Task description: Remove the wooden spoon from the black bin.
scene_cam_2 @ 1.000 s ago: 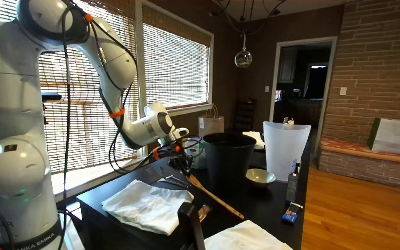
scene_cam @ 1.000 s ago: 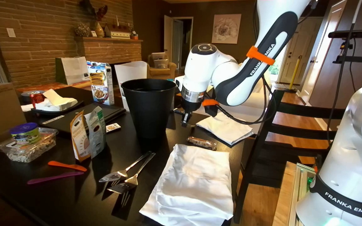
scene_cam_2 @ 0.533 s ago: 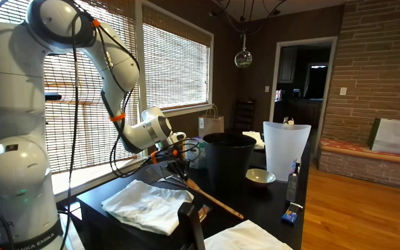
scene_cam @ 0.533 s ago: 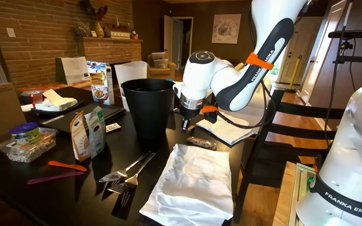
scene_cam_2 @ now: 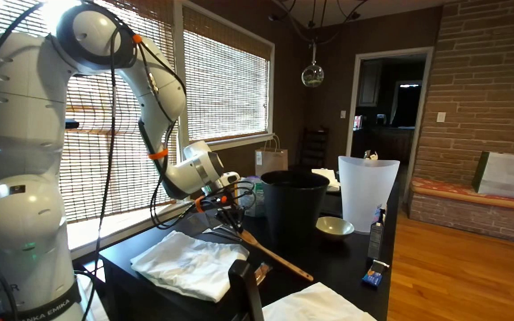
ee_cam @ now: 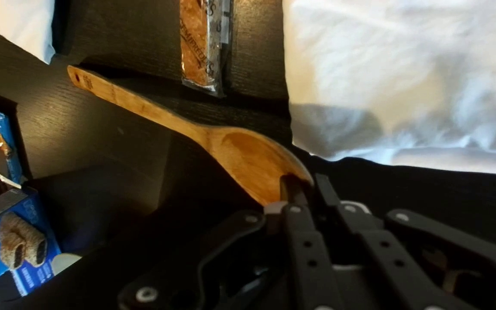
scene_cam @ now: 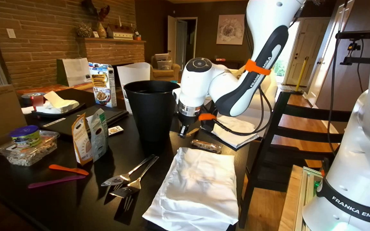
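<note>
The wooden spoon slants low over the dark table outside the black bin, beside its base. Its handle end looks to rest on the table. My gripper is at the bowl end. In the wrist view my gripper is nearly closed on the bowl's edge: one finger lies inside the bowl of the spoon, the other just outside its rim. In an exterior view my gripper stands beside the black bin, and only a bit of the spoon shows behind it. The bin is upright; its floor is hidden.
White cloths and a wrapped bar lie nearby on the table. Metal utensils, snack pouches, a bowl, a translucent bin and a blue box also stand around. A chair is at the table's side.
My gripper has moved down toward the table and shifted a little sideways toward the bin side. The spoon's bowl end has come down with it; the handle end has hardly moved.
</note>
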Motion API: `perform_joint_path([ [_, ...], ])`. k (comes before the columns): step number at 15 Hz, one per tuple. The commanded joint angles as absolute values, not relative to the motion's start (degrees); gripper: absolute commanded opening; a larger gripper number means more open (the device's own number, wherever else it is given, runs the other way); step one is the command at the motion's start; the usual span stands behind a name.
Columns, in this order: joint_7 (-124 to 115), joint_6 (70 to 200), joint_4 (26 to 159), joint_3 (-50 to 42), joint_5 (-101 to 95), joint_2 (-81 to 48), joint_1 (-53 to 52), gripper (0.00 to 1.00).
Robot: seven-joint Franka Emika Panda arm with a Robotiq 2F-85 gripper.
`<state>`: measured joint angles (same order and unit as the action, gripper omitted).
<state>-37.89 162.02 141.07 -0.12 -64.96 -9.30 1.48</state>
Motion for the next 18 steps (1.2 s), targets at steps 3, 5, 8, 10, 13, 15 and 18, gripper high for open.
perform_joint_path([
  [3, -49.4, 163.2, 135.1, -0.7, -71.7, -19.0, -0.3, 0.02],
  [5, -51.5, 162.3, 133.7, -0.6, -72.8, -20.8, -0.7, 0.02],
  [8, -55.0, 160.9, 131.7, -0.6, -75.0, -23.6, -1.6, 0.02],
  [10, -57.1, 159.8, 130.5, -0.6, -76.3, -25.2, -2.2, 0.02],
  [13, -59.5, 158.8, 128.5, -0.5, -77.6, -27.4, -2.7, 0.02],
  [15, -61.6, 158.5, 127.1, -0.6, -79.0, -28.7, -3.0, 0.02],
  [18, -66.3, 159.0, 124.9, -0.7, -81.6, -30.8, -3.0, 0.02],
])
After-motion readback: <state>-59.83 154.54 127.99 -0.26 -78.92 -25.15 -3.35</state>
